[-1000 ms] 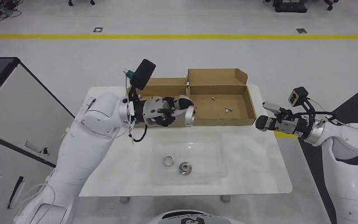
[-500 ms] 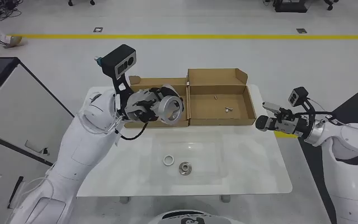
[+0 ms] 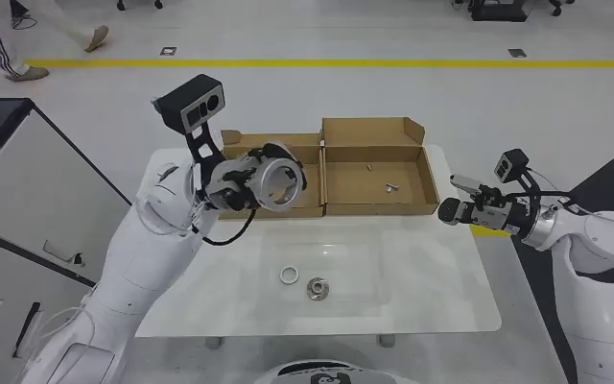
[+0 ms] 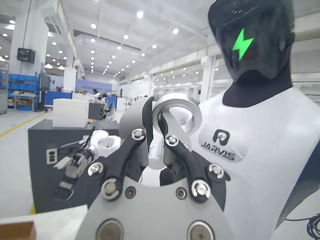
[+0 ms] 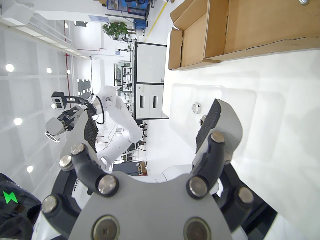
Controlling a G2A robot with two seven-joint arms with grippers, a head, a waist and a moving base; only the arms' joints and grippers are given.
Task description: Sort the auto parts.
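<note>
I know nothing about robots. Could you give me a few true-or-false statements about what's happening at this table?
1. The left gripper grips a large metal ring. True.
2. The right gripper holds a wrench. False: it is open and holds nothing.
3. A white ring and a flanged metal part lie in the clear tray. True.
4. The cardboard box by the right arm is empty. False: small bolts lie in it.
5. The large metal ring rests on the table. False: it is held up off the table.
</note>
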